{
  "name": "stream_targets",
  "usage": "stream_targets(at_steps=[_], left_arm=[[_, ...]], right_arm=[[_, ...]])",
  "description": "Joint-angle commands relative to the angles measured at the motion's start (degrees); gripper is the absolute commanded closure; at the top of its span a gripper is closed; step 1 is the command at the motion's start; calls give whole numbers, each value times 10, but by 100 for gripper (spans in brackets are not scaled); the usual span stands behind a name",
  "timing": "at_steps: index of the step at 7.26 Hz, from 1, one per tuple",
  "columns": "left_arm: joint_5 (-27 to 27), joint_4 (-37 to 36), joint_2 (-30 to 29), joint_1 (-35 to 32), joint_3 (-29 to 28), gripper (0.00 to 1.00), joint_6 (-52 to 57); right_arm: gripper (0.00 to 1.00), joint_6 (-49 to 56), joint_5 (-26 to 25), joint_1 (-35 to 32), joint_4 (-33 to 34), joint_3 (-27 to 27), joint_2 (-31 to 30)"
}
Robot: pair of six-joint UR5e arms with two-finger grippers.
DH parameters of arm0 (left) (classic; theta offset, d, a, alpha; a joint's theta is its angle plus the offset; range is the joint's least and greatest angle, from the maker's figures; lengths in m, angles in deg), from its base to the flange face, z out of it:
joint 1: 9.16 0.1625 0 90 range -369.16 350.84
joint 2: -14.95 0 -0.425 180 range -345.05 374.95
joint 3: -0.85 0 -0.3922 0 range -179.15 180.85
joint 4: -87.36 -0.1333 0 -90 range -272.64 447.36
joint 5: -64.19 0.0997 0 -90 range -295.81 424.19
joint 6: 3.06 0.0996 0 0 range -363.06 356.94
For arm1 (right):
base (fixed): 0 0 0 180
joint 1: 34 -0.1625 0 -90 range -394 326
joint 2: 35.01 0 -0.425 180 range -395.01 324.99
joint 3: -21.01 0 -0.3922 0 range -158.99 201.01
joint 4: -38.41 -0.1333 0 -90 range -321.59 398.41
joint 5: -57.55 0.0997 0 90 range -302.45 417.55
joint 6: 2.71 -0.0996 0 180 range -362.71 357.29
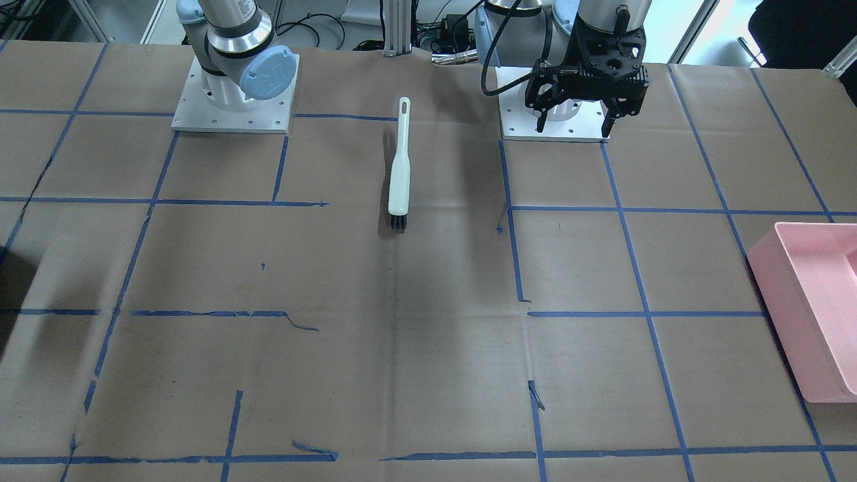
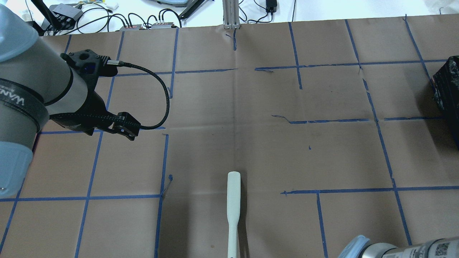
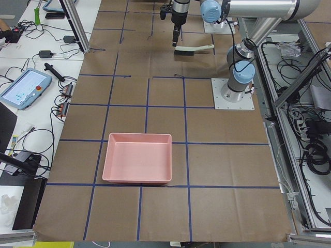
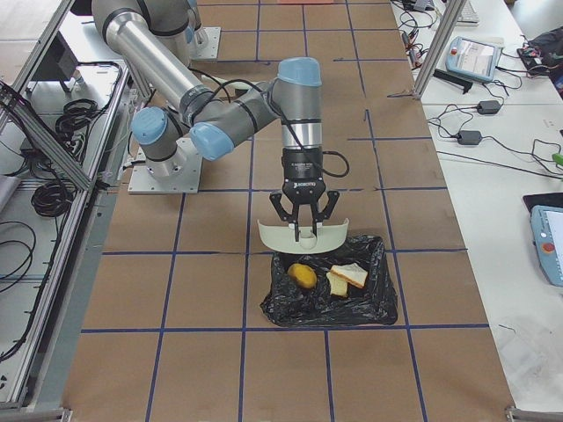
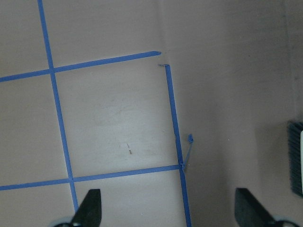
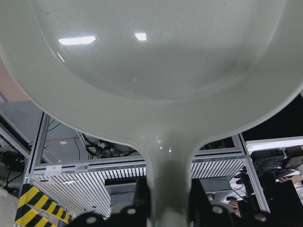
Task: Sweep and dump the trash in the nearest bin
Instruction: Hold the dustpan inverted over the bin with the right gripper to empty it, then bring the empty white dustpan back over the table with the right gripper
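Observation:
The trash lies inside a black bag-lined bin (image 4: 330, 294): a round yellow-brown fruit (image 4: 302, 275) and two bread pieces (image 4: 349, 276). My right gripper (image 4: 299, 215) is shut on the handle of a white dustpan (image 4: 299, 236) and holds it, pan down, well above the bin. The right wrist view is filled by the dustpan (image 6: 156, 56), its handle between my fingers (image 6: 142, 201). My left gripper (image 1: 576, 120) is open and empty, hanging above the table. A white brush (image 1: 400, 164) with black bristles lies on the table between the arm bases.
A pink tray bin (image 1: 810, 314) stands at the table's end on my left side; it also shows in the exterior left view (image 3: 137, 164). The brush bristles (image 5: 296, 156) show at the left wrist view's right edge. Brown paper with blue tape lines covers the table.

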Motion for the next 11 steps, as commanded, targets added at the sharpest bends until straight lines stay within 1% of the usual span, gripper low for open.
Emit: stream_targets(at_steps=[1,2,3,4,5,7,8,10,11], left_arm=[[-14,1,-1,0,2,0,-5],[-12,1,3,0,3,0,-5],[-12,1,-1,0,3,0,-5],[-12,0,-1,1,2,0,-10],[-11,0,-3,1,2,0,-21],[-12,-1,-7,1,1,0,-25],[-14,-27,-8,0,-5,0,-24],[-14,-35,-6,0,-13,0,-22],[-16,-36,-8,-1,-25,1,-22]], right_arm=[[98,-97,73,-12,-9,-92,-75],[98,-161,117,-12,-36,-119,-96],[98,-232,145,-13,-79,-125,-101],[98,-289,183,-17,-108,-126,-101],[98,-362,199,-39,-131,-126,-100],[98,-537,197,-118,-173,-124,-100],[98,-610,199,-153,-199,-122,-100],[98,-737,229,-206,-206,-122,-93],[98,-819,251,-226,-242,-122,-88]])
